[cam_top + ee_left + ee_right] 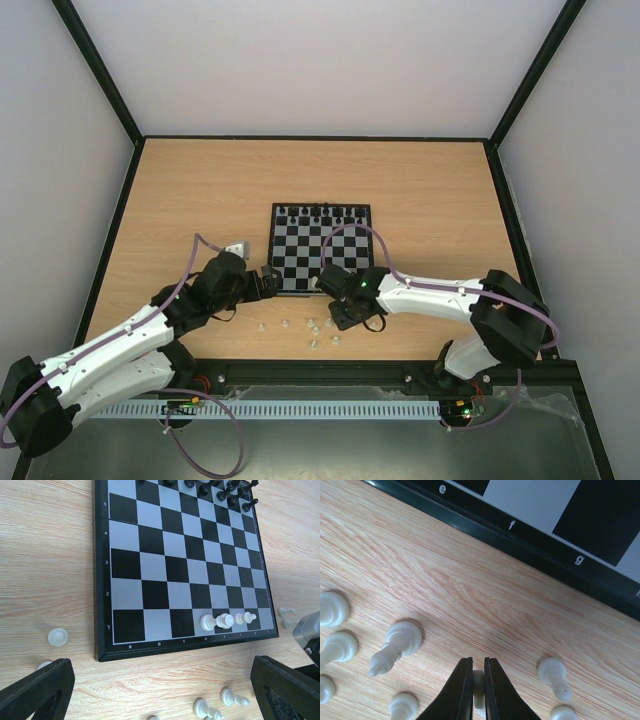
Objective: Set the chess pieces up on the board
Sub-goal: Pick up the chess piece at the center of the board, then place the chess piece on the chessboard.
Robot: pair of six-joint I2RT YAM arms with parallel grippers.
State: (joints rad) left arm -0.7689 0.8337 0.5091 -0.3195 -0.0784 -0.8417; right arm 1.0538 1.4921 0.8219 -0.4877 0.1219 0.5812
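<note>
**Condition.** We find the right gripper (pixel 478 662) clenched on a small white piece (pixel 478 686) over the desk (pixel 470 590), just off the near edge of the board (pixel 150 575). We cannot tell whether the piece has left the desk. The left gripper (pixel 160 667) is released, its jaws wide with nothing between them, and it faces the board's near left corner.

**Task items.** Black pieces (pixel 320 212) line the board's far edge. Two white pieces (pixel 225 621) occupy the near row. The loose white pieces (pixel 395 647) lie scattered on the desk beside the right gripper.

**Hazards, in our judgement.**
- The grip is narrow and the piece is tiny, so it may pivot or slip out during the lift.
- Loose pieces lie close on both sides, and a sideways move at low height would scatter them.
- The two pieces on the near row could be knocked over if the held piece comes in low over them.
- The two grippers sit near each other at the board's edge, so a wide swing risks contact.

**View comparison.**
- Only the right wrist view shows the grip itself. From above, the gripper body hides it.
- Only the left wrist view resolves the two placed pieces.
- Only the top view shows both arms together.
</note>
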